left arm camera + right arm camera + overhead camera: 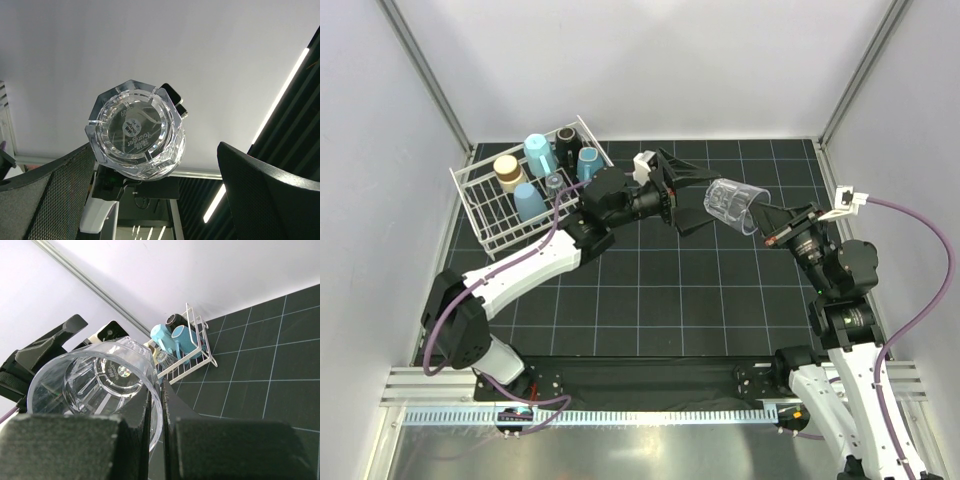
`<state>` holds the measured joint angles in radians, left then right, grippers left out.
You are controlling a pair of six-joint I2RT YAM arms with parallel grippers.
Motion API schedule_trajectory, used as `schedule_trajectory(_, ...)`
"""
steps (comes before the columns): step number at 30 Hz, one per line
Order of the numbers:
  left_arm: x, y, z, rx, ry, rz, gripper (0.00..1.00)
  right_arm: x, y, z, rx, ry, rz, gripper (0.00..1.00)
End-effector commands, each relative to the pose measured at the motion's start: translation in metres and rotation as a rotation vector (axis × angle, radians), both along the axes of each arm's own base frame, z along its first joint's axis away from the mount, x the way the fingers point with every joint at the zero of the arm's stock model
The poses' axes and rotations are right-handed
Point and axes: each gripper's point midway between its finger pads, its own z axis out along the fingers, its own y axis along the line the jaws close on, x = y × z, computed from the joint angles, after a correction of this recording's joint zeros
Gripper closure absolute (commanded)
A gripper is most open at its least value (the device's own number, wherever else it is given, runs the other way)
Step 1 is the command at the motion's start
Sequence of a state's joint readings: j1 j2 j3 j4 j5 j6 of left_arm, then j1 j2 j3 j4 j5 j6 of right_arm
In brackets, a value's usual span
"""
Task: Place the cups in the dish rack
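1. One clear glass (735, 205) hangs in the air to the right of the dish rack (470, 200), well apart from it. It lies on its side. Its thick bottom points toward the rack and its open mouth points away.
2. The right gripper (765, 222) is pinched tight on the rim of this glass, with one finger inside the mouth and one outside.
3. The left gripper (708, 197) reaches out from just beside the rack and is open very wide. Its two fingers stand on either side of the glass's bottom end. The left wrist view shows a gap on each side, so it has hold of nothing.
4. Six cups sit inside the rack:
   - a brown cup (507, 170)
   - a black mug (567, 138)
   - a small see-through cup (554, 181)
   - three light blue cups (540, 153)
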<state>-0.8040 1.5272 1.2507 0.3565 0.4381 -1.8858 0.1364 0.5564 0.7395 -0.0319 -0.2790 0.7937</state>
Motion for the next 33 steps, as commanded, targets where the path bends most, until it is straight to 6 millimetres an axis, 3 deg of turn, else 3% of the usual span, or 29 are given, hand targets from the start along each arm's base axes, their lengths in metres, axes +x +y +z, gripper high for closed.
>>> schedule_trajectory(1,-0.008,-0.005,0.025,-0.056,-0.032,-0.034,0.0,0.001,0.001,0.014,0.015,-0.071,-0.001,0.96)
schedule_trajectory(15,-0.005,-0.014,0.025,-0.068,-0.022,-0.044,0.0,-0.006,0.014,-0.001,-0.014,-0.053,0.066,0.96)
schedule_trajectory(22,-0.004,-0.016,0.031,-0.087,-0.032,-0.044,0.13,-0.01,0.018,-0.001,-0.04,-0.061,0.086,0.96)
schedule_trajectory(25,-0.004,-0.016,0.035,-0.11,-0.04,-0.044,0.25,-0.009,0.019,-0.006,-0.04,-0.044,0.087,0.96)
schedule_trajectory(28,-0.002,-0.015,0.036,-0.132,-0.038,-0.041,0.45,-0.007,0.018,-0.008,-0.037,-0.036,0.083,0.96)
schedule_trajectory(32,0.001,-0.011,0.038,-0.183,-0.045,-0.025,0.91,-0.007,0.018,-0.01,-0.036,-0.021,0.079,0.94)
schedule_trajectory(33,0.002,-0.009,0.036,-0.183,-0.045,-0.022,0.98,-0.006,0.018,-0.017,-0.039,0.01,0.075,0.91)
